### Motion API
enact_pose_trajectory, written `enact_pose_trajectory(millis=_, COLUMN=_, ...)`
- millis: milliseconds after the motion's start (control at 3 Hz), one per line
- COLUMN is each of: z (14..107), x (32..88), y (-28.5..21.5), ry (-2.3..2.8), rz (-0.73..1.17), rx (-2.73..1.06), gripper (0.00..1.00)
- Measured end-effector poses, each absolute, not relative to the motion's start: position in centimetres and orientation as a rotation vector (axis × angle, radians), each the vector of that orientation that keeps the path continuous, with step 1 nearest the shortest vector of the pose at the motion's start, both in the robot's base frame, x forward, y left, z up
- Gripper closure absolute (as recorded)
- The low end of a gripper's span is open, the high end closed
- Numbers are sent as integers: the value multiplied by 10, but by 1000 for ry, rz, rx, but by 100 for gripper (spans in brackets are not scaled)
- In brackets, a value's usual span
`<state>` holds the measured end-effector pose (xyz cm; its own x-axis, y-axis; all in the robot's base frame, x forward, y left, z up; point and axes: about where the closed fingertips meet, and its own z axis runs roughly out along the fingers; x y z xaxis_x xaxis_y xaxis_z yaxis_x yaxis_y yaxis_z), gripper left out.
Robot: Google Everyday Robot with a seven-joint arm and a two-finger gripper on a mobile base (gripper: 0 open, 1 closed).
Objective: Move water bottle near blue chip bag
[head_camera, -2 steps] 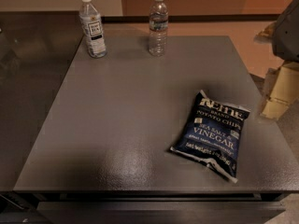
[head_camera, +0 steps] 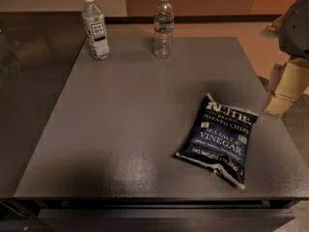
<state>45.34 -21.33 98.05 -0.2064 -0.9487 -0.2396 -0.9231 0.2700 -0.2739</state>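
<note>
Bottles stand upright at the far edge of the table (head_camera: 120,129): 1 white-labelled bottle (head_camera: 95,28), then my water bottle (head_camera: 163,25). Nearer me lies the blue chip bag (head_camera: 219,139). Rightmost, the gripper (head_camera: 286,86) hangs off-table, with the water bottle away to its far left; it is fully open.

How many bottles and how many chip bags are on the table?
Bottles: 2 (the water bottle, the white-label bottle)
Chip bags: 1 (the blue chip bag)
Total: 3 on the table
The gripper is beside the table's right edge, touching none of them.
</note>
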Motion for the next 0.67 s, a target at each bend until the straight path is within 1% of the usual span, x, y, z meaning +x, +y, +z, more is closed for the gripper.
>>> enact_pose_trajectory(millis=667, z=981, x=526, y=-192, ry=2039, rz=-41, rx=-1639, gripper=0)
